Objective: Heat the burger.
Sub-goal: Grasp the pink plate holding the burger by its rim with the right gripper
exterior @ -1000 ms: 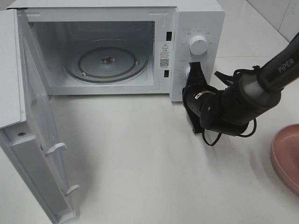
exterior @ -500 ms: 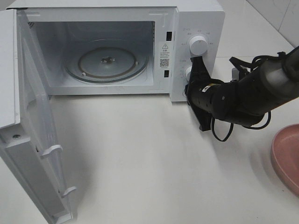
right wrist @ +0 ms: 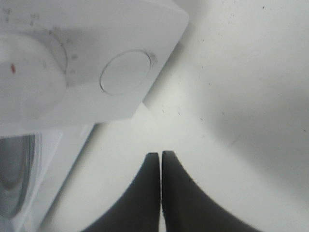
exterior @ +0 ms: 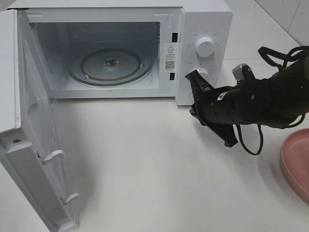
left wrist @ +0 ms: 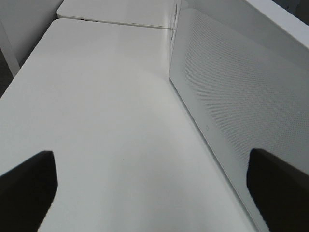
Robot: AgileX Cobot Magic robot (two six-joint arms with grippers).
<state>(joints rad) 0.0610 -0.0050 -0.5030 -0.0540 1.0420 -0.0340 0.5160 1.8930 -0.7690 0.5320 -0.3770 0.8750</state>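
Note:
The burger is out of view in every frame. The white microwave [exterior: 203, 19] stands at the back with its door [exterior: 29, 145] swung wide open to the left. Its glass turntable [exterior: 110, 63] is bare. My right gripper [exterior: 193, 110] is shut with nothing in it, low in front of the control panel, just below the lower knob [exterior: 202, 73]. In the right wrist view its black fingertips [right wrist: 161, 154] are pressed together over the table beside the panel's round button [right wrist: 126, 72]. My left gripper [left wrist: 152, 188] is open over bare table beside a perforated white wall [left wrist: 231, 106].
The edge of a pink plate [exterior: 295, 162] shows at the right border of the table. The upper knob [exterior: 205, 47] sits on the panel. The right arm's cables [exterior: 251, 140] hang just above the table. Tiled wall rises at the back right.
The right wrist has rolled and the arm has dropped lower and stretched out to the right, with the shut gripper staying near the lower knob. The door has swung slightly wider.

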